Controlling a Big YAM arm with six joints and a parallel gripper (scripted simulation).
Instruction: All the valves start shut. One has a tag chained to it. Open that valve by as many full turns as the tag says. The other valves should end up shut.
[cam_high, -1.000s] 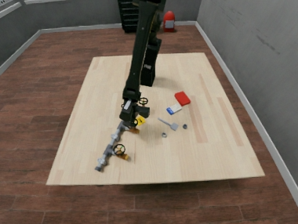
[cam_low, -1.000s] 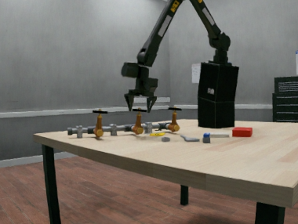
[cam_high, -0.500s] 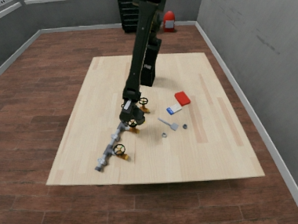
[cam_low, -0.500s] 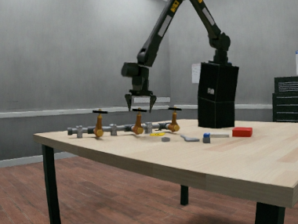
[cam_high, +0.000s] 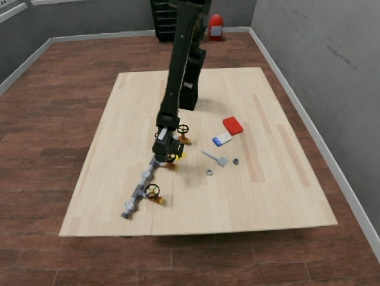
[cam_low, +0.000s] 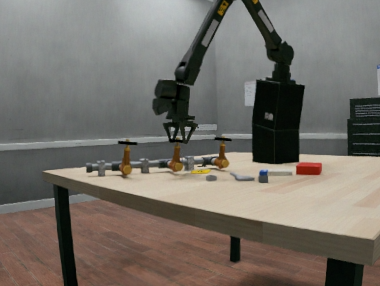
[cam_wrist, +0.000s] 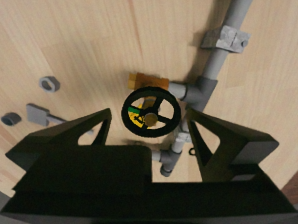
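A grey pipe (cam_high: 142, 182) lies on the wooden table with three orange valves, each topped by a black handwheel: a near one (cam_high: 152, 190), a middle one (cam_high: 170, 159) and a far one (cam_high: 184, 130). My gripper (cam_high: 166, 154) is open and hangs just above the middle valve, also seen in the side view (cam_low: 179, 136). In the wrist view the middle handwheel (cam_wrist: 151, 111), with a green mark inside its rim, sits between my two fingers, apart from both. A yellow tag (cam_low: 201, 171) (cam_wrist: 134, 118) lies by this valve and shows through the wheel's spokes; its number is hidden.
A red block (cam_high: 232, 125), a blue-and-white block (cam_high: 221, 139), a grey flat tool (cam_high: 215, 158), a nut (cam_high: 210, 172) and a small ring (cam_high: 235, 161) lie right of the pipe. The arm's black base (cam_high: 190, 85) stands at the table's back.
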